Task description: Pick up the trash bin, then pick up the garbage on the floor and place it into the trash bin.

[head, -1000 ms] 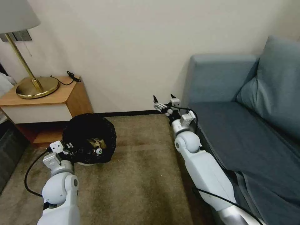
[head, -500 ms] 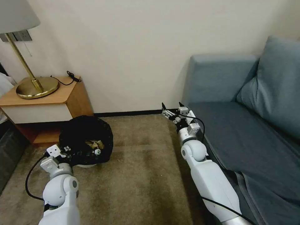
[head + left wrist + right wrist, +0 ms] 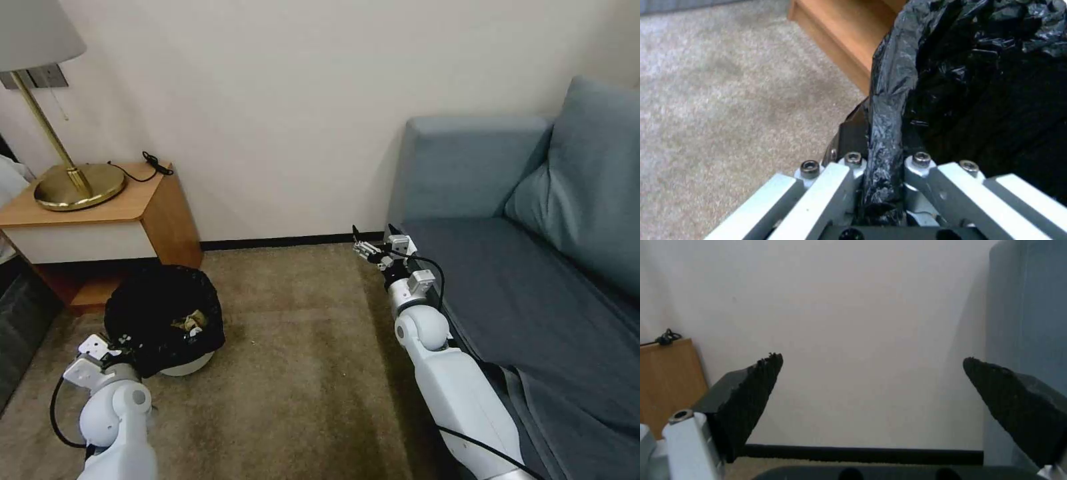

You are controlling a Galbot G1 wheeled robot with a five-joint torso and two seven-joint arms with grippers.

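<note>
The trash bin (image 3: 163,313), white with a crinkly black liner, is low over the carpet in front of the nightstand and tilted toward me. Its white base (image 3: 193,365) shows under the liner. Garbage (image 3: 187,323), brownish and pale pieces, lies inside it. My left gripper (image 3: 115,348) is at the bin's near rim. In the left wrist view my left gripper (image 3: 882,156) is shut on the black liner (image 3: 978,83) at the rim. My right gripper (image 3: 372,240) hangs open and holds nothing beside the sofa's front corner; its dark fingers (image 3: 751,396) stand wide apart, facing the wall.
A wooden nightstand (image 3: 127,207) with a brass lamp (image 3: 79,183) stands at the left, just behind the bin. A blue sofa (image 3: 520,267) takes up the right side. Brown carpet (image 3: 300,373) lies open between them, up to the wall's black skirting (image 3: 280,241).
My left arm has drawn the bin down and to the left, closer to me. My right arm has pulled back a little toward the sofa, with its gripper still open.
</note>
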